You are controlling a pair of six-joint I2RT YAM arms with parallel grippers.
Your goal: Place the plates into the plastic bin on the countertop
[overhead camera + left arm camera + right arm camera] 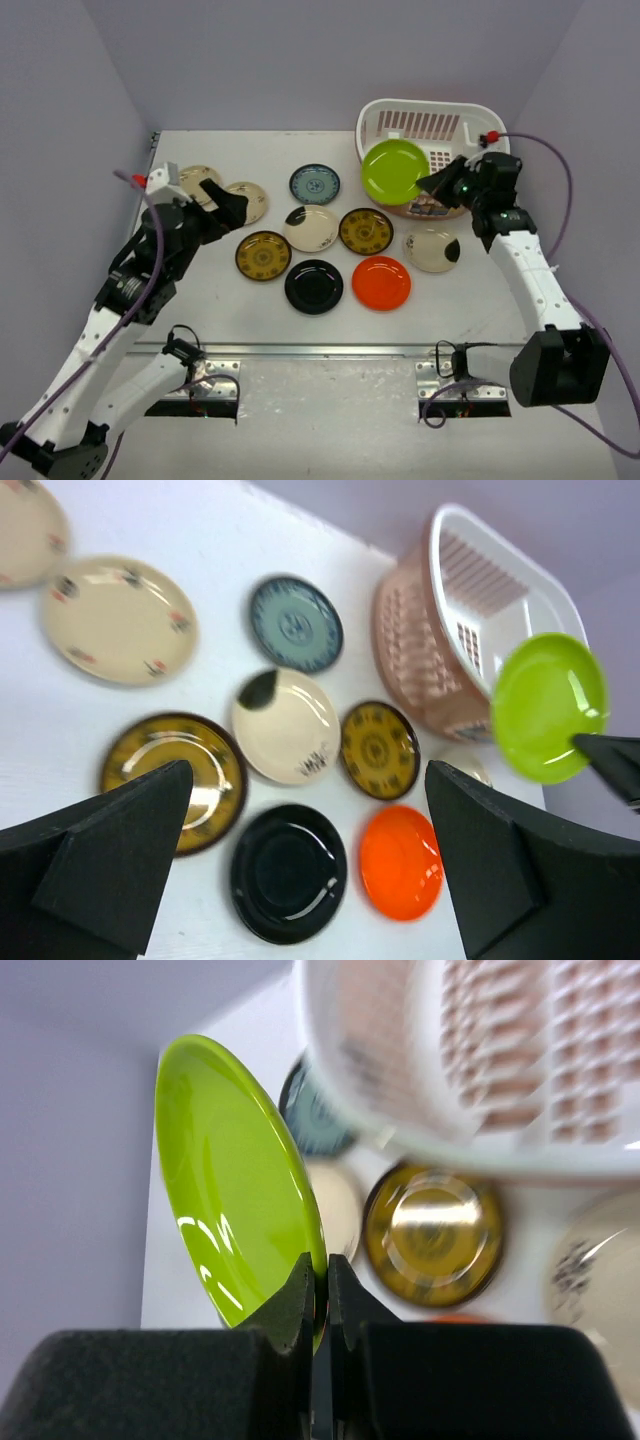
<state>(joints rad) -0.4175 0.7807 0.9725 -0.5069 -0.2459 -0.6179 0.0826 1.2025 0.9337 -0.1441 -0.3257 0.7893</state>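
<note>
Now, carry step in progress. The right pincer (437, 186) is clenched on the rim of the glossy lime green round plate (393, 171), its two black fingers pinching the edge thin-on in the right wrist view (318, 1265). The plate is lifted off the bench and tilted only slightly, face mostly up.

From above, the plate overlaps the near-left corner of the white and pale pink slotted plastic bin (420, 105). It looks outside or just at the rim, not inside. The left wrist view shows it beside the bin's pink wall (420, 650) and raised above it. No plate shows inside the bin, though the green plate hides part of its floor.

The left pincer (232, 207) is released, jaws spread wide, grasping nothing, and hangs over the left part of the flat white-grey bench (480, 300).

Nine plates lie flat on the bench:
- two cream floral (245, 200) at far left
- blue patterned (315, 184)
- two cream with dark patch (311, 228)
- two brown-gold patterned (264, 255)
- black (314, 286)
- orange (381, 282)

Judgement: early in the task, first plate in transit. The next move calls for carrying the green plate further over the rim so it clears the wall, lowering it toward the floor, then letting go. Tilt suits slipping it in; a low rim strike is the risk.
</note>
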